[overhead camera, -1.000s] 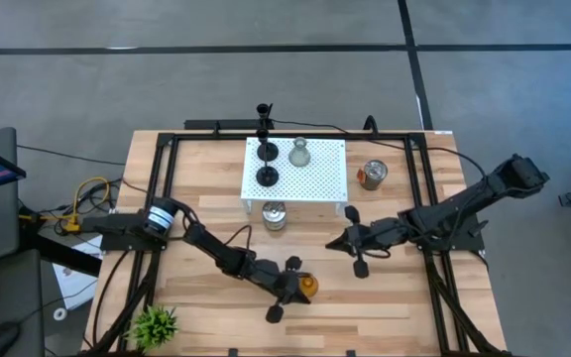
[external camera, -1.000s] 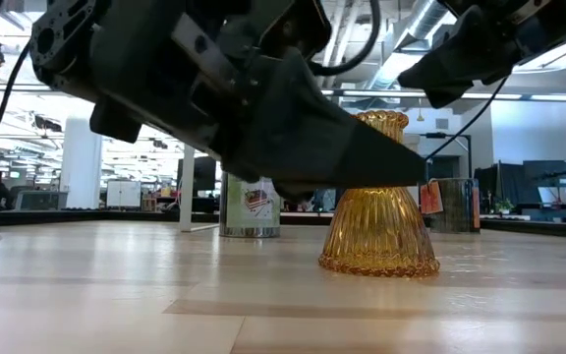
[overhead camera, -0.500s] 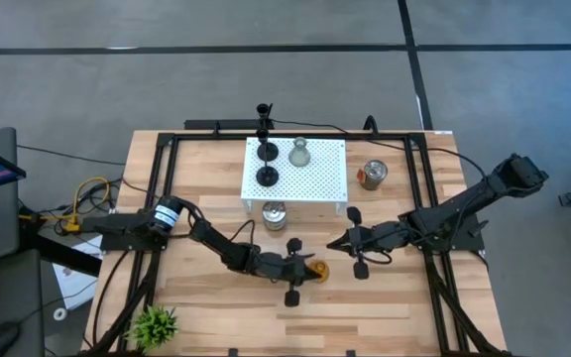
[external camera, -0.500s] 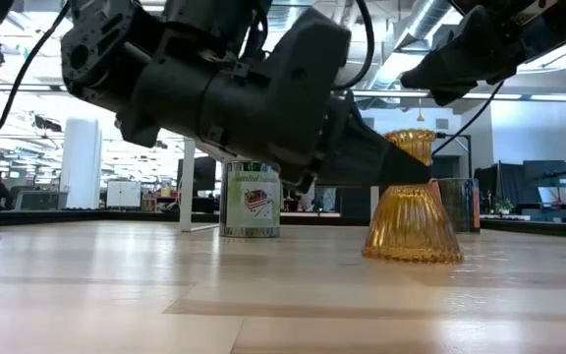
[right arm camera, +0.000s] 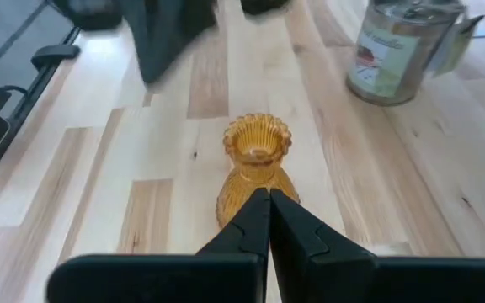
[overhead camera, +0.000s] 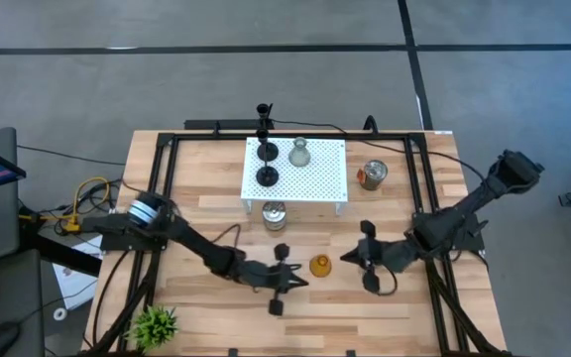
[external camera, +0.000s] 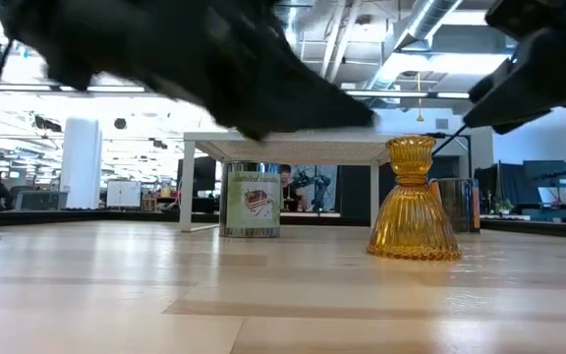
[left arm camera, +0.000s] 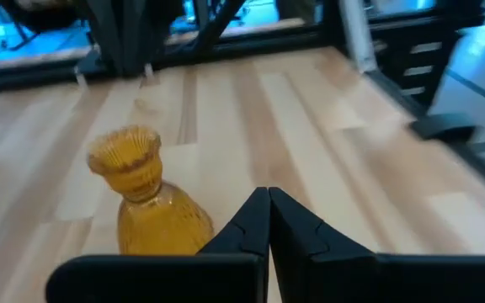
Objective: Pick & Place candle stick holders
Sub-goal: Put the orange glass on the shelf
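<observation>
The amber-orange glass holder (overhead camera: 319, 265) stands upright on its wide base on the wood table, also seen in the low view (external camera: 413, 202). My left gripper (overhead camera: 298, 281) is shut just to its left and clear of it; in the left wrist view (left arm camera: 268, 202) the holder (left arm camera: 146, 198) stands off to one side. My right gripper (overhead camera: 345, 260) is shut and points at the holder from the right, with a gap between them (right arm camera: 268, 198). Two black holders (overhead camera: 267, 164) and the pale-green glass one (overhead camera: 299, 152) stand on the white perforated stand (overhead camera: 320, 183).
A tin can (overhead camera: 275, 215) stands in front of the white stand, also in the low view (external camera: 250, 202). A second can (overhead camera: 372, 175) stands at the right of the stand. A small green plant (overhead camera: 154, 322) sits at the near left corner.
My left gripper has slid the amber holder upright along the table, toward the right and far edges, then drawn back toward the left and come clear of it. My right gripper has gone toward the near edge, closer to the holder.
</observation>
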You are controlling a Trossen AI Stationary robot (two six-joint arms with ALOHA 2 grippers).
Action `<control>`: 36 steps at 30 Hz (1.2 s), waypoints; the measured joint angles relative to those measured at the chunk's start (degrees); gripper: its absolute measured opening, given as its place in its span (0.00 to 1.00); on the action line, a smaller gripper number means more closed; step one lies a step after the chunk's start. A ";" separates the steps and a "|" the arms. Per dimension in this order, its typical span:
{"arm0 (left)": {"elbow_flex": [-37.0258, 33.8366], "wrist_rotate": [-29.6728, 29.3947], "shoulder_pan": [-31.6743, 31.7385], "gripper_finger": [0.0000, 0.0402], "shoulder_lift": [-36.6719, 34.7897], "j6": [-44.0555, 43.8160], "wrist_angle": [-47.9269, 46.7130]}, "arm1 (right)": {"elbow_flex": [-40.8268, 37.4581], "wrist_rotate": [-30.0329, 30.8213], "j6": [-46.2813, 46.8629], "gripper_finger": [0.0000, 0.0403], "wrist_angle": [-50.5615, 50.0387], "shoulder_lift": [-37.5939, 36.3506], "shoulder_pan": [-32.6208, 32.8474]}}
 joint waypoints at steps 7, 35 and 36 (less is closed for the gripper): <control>-13.57 0.01 -3.72 0.01 -17.78 0.31 -4.89 | -5.23 10.63 4.03 0.00 8.17 0.32 7.50; -37.54 -0.02 -6.04 0.02 -43.54 -6.01 -4.48 | -8.35 9.05 -1.51 0.49 39.24 22.68 2.91; -37.56 -0.04 -6.04 0.02 -43.22 -6.03 -4.49 | -8.35 9.37 -1.48 0.53 41.03 23.46 2.62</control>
